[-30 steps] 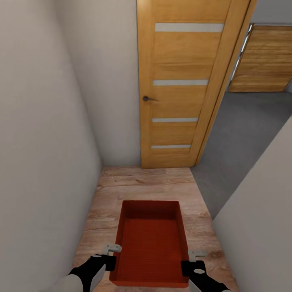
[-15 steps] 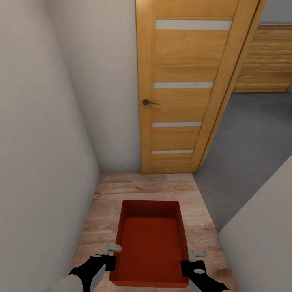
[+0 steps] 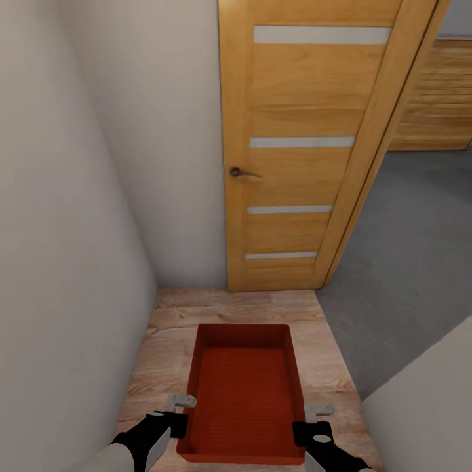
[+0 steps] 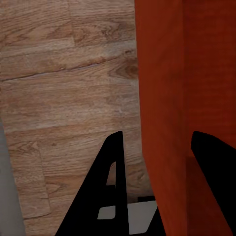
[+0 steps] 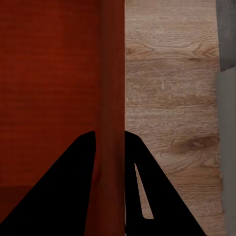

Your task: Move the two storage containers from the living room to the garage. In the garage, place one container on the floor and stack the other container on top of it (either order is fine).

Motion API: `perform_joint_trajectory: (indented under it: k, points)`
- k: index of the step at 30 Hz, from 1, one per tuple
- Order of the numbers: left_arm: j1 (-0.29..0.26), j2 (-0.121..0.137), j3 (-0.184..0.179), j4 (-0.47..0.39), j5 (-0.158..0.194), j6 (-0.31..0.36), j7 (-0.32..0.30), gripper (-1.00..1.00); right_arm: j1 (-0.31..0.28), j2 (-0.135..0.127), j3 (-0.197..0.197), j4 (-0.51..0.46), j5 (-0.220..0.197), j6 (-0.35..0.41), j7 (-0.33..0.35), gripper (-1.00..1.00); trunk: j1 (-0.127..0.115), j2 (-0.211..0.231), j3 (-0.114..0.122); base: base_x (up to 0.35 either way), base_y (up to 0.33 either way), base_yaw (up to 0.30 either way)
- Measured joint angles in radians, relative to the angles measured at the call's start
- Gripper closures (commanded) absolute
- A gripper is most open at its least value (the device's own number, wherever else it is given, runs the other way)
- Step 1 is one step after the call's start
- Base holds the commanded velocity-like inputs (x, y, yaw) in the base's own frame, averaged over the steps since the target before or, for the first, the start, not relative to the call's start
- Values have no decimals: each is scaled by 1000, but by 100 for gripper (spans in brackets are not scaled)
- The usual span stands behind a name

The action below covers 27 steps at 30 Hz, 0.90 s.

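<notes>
One orange-red storage container, open-topped and empty, hangs level above the light wood plank floor in front of me. My left gripper is shut on its left long wall and my right gripper on its right long wall. In the left wrist view that wall runs between the black fingers. In the right wrist view the thin wall is pinched between the fingers. The second container is out of view. The dark grey concrete floor begins past the doorway at right.
An open wooden door with pale glass strips and a dark handle stands straight ahead. A pale wall runs close on the left, and a wall corner juts in at lower right. Wood panelling lies beyond.
The whole view has crept forward, so the door looks nearer and more grey floor shows. The container stays in the same grip between both grippers.
</notes>
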State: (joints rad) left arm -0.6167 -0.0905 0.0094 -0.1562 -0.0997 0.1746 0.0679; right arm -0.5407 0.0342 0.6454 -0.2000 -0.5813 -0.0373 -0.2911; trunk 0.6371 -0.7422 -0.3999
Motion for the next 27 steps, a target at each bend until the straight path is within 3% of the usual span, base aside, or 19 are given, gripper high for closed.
perform_joint_trajectory:
  k: [27]
  points:
    - [0, 0, 0, 0, 0, 0, 0, 100, 0, 0, 1, 0, 0, 0, 0, 100, 0, 0, 0, 324, 0, 0]
